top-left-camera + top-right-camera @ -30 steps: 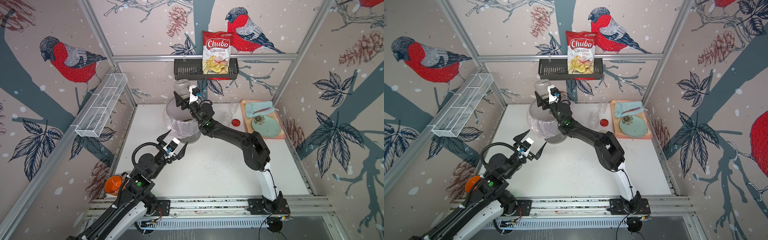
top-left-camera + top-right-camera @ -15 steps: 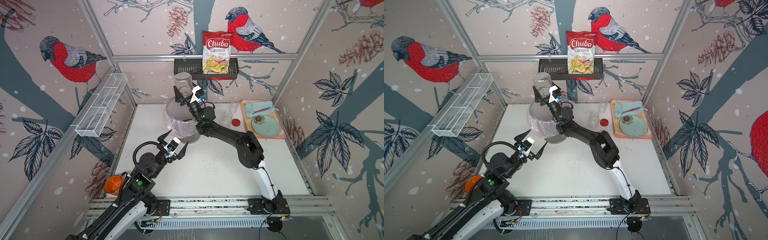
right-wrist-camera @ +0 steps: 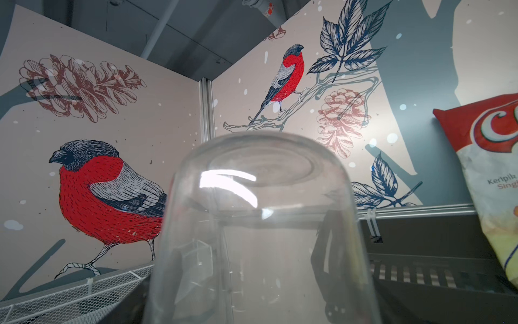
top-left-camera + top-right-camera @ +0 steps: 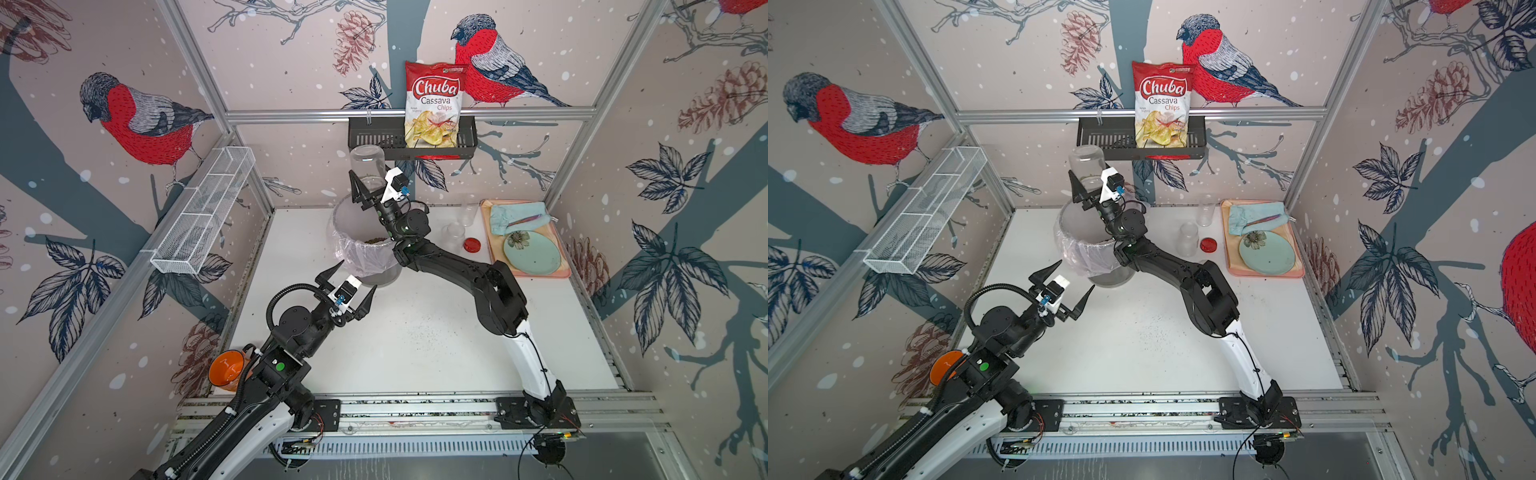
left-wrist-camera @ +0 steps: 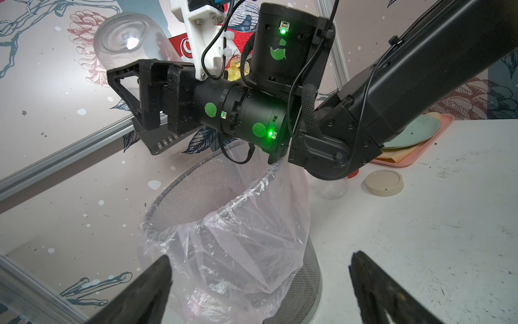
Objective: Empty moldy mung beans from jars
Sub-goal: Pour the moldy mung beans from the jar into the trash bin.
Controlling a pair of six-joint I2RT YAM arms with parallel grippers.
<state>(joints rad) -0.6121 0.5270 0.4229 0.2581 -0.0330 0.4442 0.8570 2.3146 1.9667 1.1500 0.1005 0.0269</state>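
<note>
My right tool (image 4: pixel 371 189) pinches the lidless jar (image 4: pixel 367 164) mouth-down above the lined bin (image 4: pixel 340 222) so its mung beans (image 4: pixel 376 240) drop into the liner (image 4: pixel 360 258), where a heap lies, while my left tool (image 4: pixel 352 279) hangs spread and empty beside it.

Clear jar (image 4: pixel 367 164), olive-green mung beans (image 4: pixel 376 240)

The left end effector (image 5: pixel 260 258) hangs with its two dark fingers (image 5: pixel 145 291) spread wide and nothing between them, just before a mesh bin (image 5: pixel 196 182) with a clear liner (image 5: pixel 238 238). Above the bin, the right end effector (image 5: pixel 134 109) grips an upturned clear jar (image 5: pixel 123 42). A beige lid (image 5: pixel 384 182) lies on the table (image 5: pixel 420 238), near a pink tray (image 5: pixel 414 157) carrying a green plate (image 5: pixel 417 131).
</note>
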